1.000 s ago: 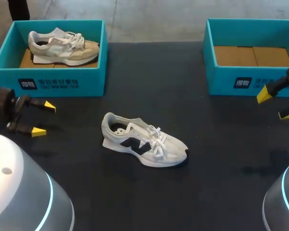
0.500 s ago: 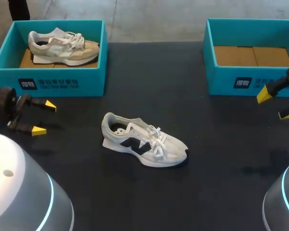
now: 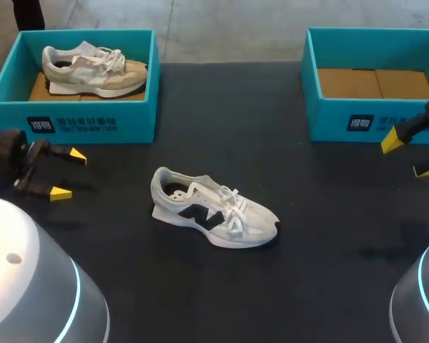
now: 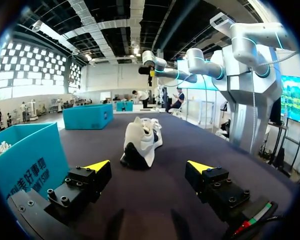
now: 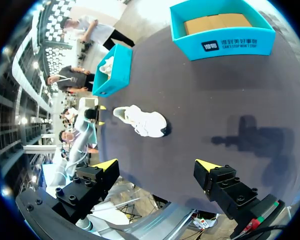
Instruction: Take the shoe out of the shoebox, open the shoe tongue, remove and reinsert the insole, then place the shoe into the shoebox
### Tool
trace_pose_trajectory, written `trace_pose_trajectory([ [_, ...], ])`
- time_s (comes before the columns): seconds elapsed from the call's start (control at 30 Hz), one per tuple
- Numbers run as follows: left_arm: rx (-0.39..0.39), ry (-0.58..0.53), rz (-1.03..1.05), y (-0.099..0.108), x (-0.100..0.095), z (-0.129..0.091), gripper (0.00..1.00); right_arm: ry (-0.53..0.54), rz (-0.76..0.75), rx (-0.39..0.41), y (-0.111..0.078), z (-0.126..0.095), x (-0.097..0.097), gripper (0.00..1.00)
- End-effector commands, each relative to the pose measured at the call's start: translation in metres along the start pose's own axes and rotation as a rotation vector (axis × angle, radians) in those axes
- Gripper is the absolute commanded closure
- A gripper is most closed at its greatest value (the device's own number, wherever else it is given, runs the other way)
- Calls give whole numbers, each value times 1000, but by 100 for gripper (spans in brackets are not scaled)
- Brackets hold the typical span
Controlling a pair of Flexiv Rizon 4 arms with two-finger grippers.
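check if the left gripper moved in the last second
Yes, slightly: the left gripper has edged toward the white sneaker, judged against the left shoebox.

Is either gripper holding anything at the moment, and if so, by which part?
Nothing: the left gripper and right gripper are open, clear of the shoe.

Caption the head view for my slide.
White sneaker lies on the table between open left gripper and right gripper; left shoebox holds a beige shoe, right shoebox holds no shoe.
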State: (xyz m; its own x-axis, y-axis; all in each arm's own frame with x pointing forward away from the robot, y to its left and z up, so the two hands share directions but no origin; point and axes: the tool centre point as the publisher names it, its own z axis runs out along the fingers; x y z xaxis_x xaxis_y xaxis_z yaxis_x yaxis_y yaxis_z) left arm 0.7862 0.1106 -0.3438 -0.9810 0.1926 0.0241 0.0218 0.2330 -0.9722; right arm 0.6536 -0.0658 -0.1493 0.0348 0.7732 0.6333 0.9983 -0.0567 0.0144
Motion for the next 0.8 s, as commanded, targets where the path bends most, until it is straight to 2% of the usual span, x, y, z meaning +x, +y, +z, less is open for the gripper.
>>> trace_pose_trajectory([
  [0.03,-13,49,-2,-1,-13,11,0,-3,2,0,0,1,0,0],
  [0.37,-32,76,-5,4,-22,44,0,-3,2,0,0,1,0,0],
  [0.5,-80,65,28,9,-25,58,0,-3,2,0,0,1,0,0],
  [0.8,-77,65,32,17,-34,82,0,-3,2,0,0,1,0,0],
])
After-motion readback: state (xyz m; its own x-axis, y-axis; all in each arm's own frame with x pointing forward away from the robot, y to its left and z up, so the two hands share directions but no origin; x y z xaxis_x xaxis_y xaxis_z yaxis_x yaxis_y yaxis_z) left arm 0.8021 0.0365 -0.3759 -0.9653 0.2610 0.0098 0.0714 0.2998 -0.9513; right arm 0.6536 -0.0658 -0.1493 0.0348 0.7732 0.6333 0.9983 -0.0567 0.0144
